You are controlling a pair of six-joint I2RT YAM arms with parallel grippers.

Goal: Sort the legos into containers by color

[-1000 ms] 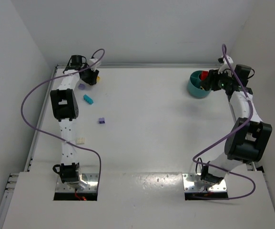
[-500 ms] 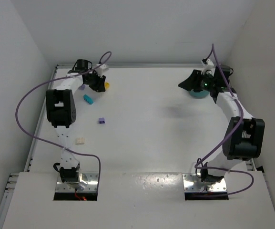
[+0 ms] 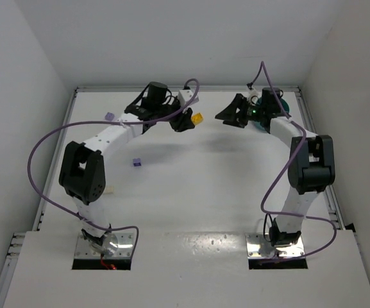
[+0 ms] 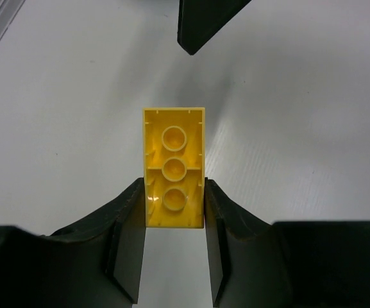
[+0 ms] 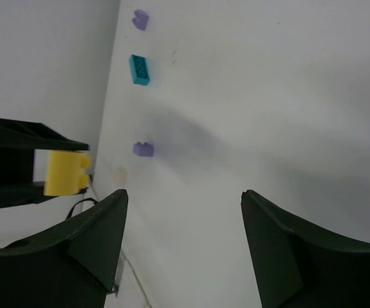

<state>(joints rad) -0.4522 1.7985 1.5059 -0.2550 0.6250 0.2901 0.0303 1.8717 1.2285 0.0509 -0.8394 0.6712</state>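
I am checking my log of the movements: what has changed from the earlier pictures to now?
The left claw swung right from the far-left corner to the far middle, carrying the yellow rectangular plastic brick clamped in it. The right claw, open, swung left from the far-right corner toward it. The small purple plastic brick stayed where it was.

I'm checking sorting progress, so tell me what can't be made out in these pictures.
Teal dish: top view, mostly behind the right arm; compartments and contents hidden.
Cyan brick: top view, covered by the left arm; shows only from the right wrist.
Cream brick: right wrist view, too small and faint.
Yellow brick: left wrist view, gripped sides hidden between the jaws.
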